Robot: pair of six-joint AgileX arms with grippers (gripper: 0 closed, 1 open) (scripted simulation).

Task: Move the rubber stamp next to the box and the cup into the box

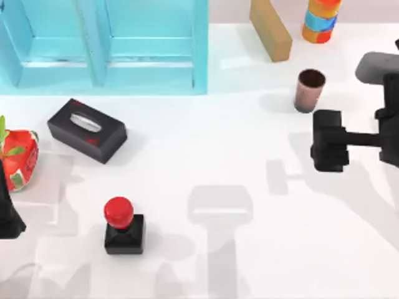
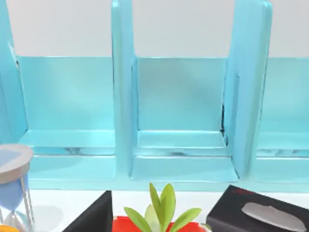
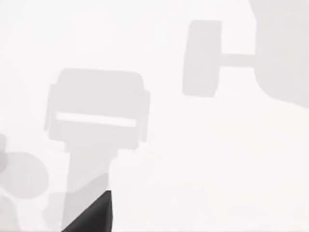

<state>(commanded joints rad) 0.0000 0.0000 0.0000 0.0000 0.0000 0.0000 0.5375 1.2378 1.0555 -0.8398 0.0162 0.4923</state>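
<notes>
Right gripper (image 1: 328, 149) hovers at the right side of the table (image 1: 249, 156), pointing down, just near of the cup; whether its fingers are spread or closed I cannot tell. It grasps nothing that can be seen. Left gripper (image 1: 9, 218) sits parked at the near left edge, its fingers likewise impossible to judge.

Going near to far: one rubber stamp (image 1: 123, 225), black block base with a red knob, stands upright at the near left, alone on the bare table. Further back on the left lies one black tissue box (image 1: 87, 130), tilted, with one red pot holding a green plant (image 1: 17, 156) at the left edge beside it. One cup (image 1: 309, 90), coppery brown, stands upright at the right, apart from the right gripper. Along the far side sits the blue box (image 1: 149, 56) with upright dividers forming open compartments, one tan block (image 1: 270, 28) leaning at an angle, and one orange-and-blue striped cylinder (image 1: 320, 20). From the left wrist, one hourglass (image 2: 14, 188) shows near the plant
</notes>
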